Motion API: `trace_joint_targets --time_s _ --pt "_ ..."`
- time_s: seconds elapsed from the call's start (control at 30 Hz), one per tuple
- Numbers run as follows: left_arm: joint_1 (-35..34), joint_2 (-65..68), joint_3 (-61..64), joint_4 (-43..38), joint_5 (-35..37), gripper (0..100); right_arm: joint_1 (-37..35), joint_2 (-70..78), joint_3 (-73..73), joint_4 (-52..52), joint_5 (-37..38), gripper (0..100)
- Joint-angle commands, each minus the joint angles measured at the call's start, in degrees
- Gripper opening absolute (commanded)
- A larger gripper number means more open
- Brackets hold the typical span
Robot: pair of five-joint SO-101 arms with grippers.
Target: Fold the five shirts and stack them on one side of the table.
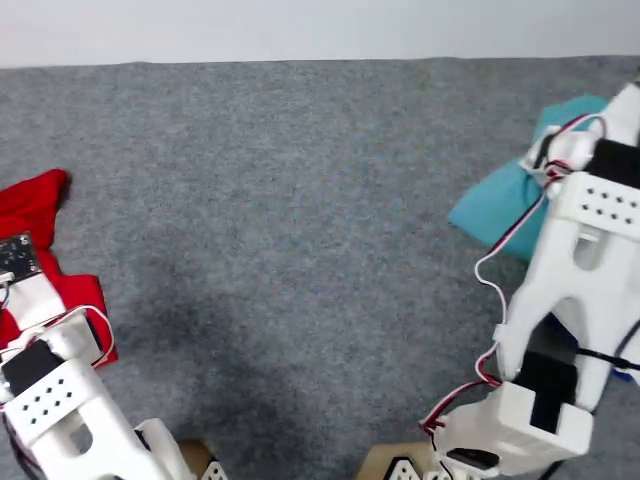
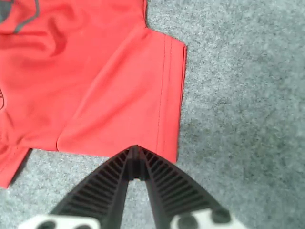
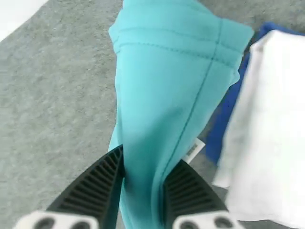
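we seem to be at a robotics test bench in a lab or workshop corner: a table (image 1: pixel 300 200) covered in grey felt, a bare white wall (image 1: pixel 300 30) behind, and white plastic arms (image 1: pixel 575 290) with loose wiring (image 1: pixel 490 270) exposed.

On the grey carpet-topped counter (image 1: pixel 300 200), the crumpled red cotton shirt (image 1: pixel 40 215) lies at 9 o'clock, with the left gripper (image 2: pixel 136 151) at its sleeve hem. The bunched teal cotton shirt (image 1: pixel 500 205) lies at 3 o'clock, pinched between the fingers (image 3: pixel 95 186) of the right gripper (image 3: pixel 150 160). Just beside it, a white cloth (image 3: pixel 267 119) lies over a blue cloth (image 3: pixel 228 124).
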Motion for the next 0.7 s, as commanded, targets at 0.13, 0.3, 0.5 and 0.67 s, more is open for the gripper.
trace_joint_targets --time_s 0.13,0.3,0.5,0.67 --pt "0.09 -1.14 -1.01 0.09 -0.53 0 4.62 -4.18 -4.48 0.04 3.43 0.9" --pt "0.09 -1.14 -1.1 -0.09 -0.53 0 6.55 -3.65 -6.51 -0.13 6.15 0.9" --pt "0.09 -1.14 -1.1 -0.09 -0.53 0 9.71 -4.09 -6.51 -0.22 6.51 0.9" --pt "0.09 -1.14 -1.1 -0.09 -0.53 0 12.09 -3.56 -6.51 0.22 8.7 0.9"
